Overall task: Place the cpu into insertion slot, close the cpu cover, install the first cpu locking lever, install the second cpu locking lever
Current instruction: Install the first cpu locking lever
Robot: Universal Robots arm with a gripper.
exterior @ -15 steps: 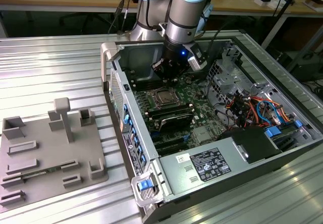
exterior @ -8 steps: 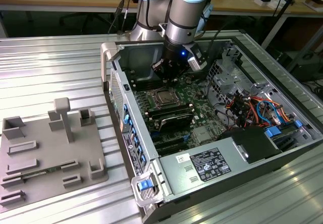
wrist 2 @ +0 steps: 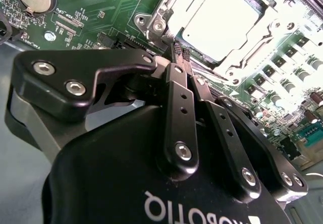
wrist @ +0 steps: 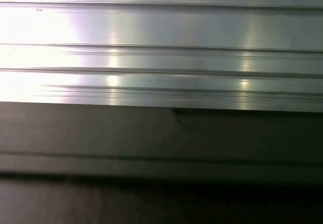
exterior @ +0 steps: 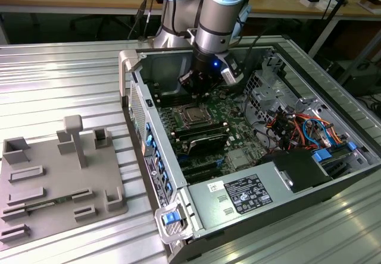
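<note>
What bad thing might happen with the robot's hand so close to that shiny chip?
The hand has its shut tips close to a corner of the insertion slot, where the cpu lies. A sideways slip might scrape the green circuit board or its tiny parts. Pushing down too hard might bend the slot's metal rim. The arm reaches into the computer case, so a wide swing might bump its wall.

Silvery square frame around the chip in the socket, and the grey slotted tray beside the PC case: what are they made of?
The silvery square frame looks like bare stamped sheet metal, bright and glossy: it throws hard glare and has thin pressed edges. The grey slotted tray is probably plastic, perhaps printed: even matte grey, no glare, blocky posts and ribs. Neither is certain from looks alone.
</note>
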